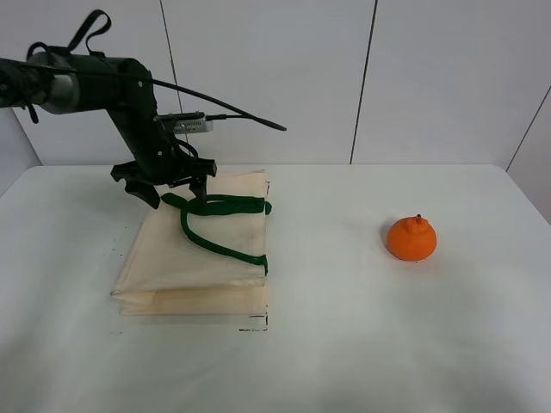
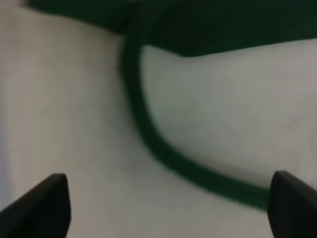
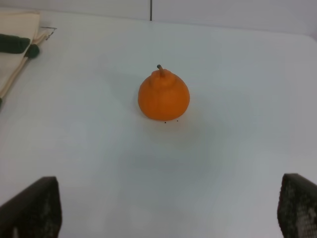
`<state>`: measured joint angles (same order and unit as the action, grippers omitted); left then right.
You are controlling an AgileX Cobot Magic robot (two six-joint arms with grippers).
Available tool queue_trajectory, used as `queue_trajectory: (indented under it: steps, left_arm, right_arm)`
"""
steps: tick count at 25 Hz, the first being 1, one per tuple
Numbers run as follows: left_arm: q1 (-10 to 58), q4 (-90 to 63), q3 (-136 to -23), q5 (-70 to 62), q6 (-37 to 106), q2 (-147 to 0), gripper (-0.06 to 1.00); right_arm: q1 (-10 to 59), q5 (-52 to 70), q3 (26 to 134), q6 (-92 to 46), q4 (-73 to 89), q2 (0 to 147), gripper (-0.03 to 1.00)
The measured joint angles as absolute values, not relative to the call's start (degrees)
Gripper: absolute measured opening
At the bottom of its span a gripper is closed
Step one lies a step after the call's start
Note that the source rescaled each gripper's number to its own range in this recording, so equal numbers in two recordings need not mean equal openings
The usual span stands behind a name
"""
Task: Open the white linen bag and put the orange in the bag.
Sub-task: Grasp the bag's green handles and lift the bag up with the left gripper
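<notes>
My left pincer (image 1: 175, 194): spread, just above the bag (image 1: 172, 258), at its green handles (image 1: 225, 205). My right pincer (image 3: 167, 210): spread, facing the orange (image 3: 163, 95), which sits upright on the surface (image 1: 362, 344), well apart from the bag.

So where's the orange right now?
In the high view the orange sits on the right of the table, well apart from the white linen bag.

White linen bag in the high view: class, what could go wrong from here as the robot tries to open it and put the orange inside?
1. The white linen bag lies flat; the open left gripper at its green handles might pinch both layers, so the mouth stays shut.
2. The orange is round and sits loose, far from the bag; the open right gripper could nudge it into rolling away.
</notes>
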<state>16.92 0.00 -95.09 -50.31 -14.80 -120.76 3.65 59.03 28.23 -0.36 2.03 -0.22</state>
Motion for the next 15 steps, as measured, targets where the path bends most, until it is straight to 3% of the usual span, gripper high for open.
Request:
queue_trajectory:
  steps: [15]
  left_arm:
    - [17.37,0.77,-95.40,-42.25,-17.18,-132.55,0.98]
  right_arm:
    - [3.65,59.03,28.23,-0.36,2.03,-0.22,1.00]
